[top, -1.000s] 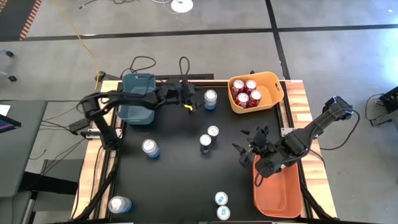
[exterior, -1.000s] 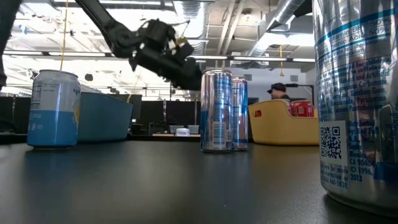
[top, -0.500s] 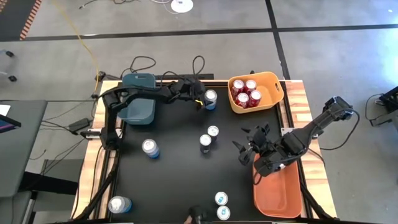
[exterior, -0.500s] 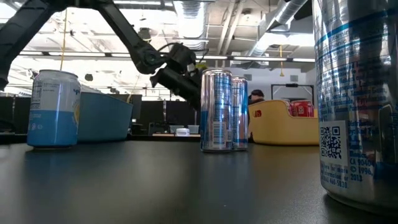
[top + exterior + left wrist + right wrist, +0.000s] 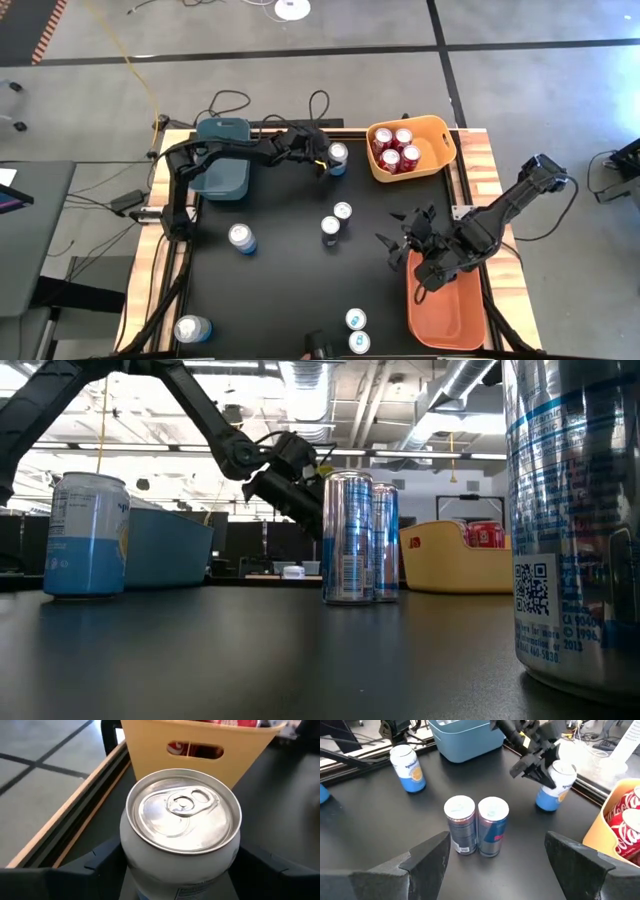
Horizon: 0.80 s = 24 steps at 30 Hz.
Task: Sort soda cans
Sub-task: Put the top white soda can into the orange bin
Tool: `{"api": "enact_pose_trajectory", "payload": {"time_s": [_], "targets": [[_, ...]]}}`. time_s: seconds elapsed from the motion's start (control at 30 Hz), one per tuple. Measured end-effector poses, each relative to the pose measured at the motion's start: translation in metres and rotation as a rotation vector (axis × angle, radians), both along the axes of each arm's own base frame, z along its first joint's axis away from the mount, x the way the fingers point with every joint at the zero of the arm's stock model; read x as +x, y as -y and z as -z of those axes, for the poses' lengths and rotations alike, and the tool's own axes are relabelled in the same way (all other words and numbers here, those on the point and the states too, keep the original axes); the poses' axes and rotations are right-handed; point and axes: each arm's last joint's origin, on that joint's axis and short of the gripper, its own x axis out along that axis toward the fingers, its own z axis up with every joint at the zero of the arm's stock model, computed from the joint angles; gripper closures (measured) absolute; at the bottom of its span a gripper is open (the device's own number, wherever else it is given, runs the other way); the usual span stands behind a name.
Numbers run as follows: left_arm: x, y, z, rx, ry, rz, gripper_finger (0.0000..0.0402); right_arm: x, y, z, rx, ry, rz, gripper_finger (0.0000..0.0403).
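Black surface (image 5: 290, 290) with wooden edges, set on grey floor; across it, an open hall with ceiling ducts. At twelve o'clock, the left pincer (image 5: 326, 160) sits around a pale blue can (image 5: 338, 159), one finger each side; whether they press it, I cannot tell. The yellow bin (image 5: 437, 128) at one o'clock holds four red cans (image 5: 396, 148). Two slim cans (image 5: 336, 221) stand dead centre. The right pincer (image 5: 398, 240), spread wide and empty, hovers at three o'clock beside the orange bin (image 5: 445, 315). The red cans' Coca-Cola label reads clearly.
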Motion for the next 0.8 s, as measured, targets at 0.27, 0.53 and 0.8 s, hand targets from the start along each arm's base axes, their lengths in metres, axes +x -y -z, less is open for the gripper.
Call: {"api": "enact_pose_trajectory", "payload": {"time_s": [0.27, 0.53, 0.8], "targets": [[-0.006, 0.029, -0.055, 0.074, 0.058, 0.071, 0.0126, 0.003, 0.011, 0.039, -0.015, -0.017, 0.070, 0.0062], [-0.024, 0.100, -0.126, 0.225, 0.114, 0.271, 0.0126, 0.002, 0.013, 0.043, -0.073, 0.009, 0.097, 0.0062], [-0.041, 0.164, -0.171, 0.170, 0.260, 0.391, 0.0126, 0.013, 0.006, 0.036, -0.098, 0.059, 0.030, 0.0062]]}}
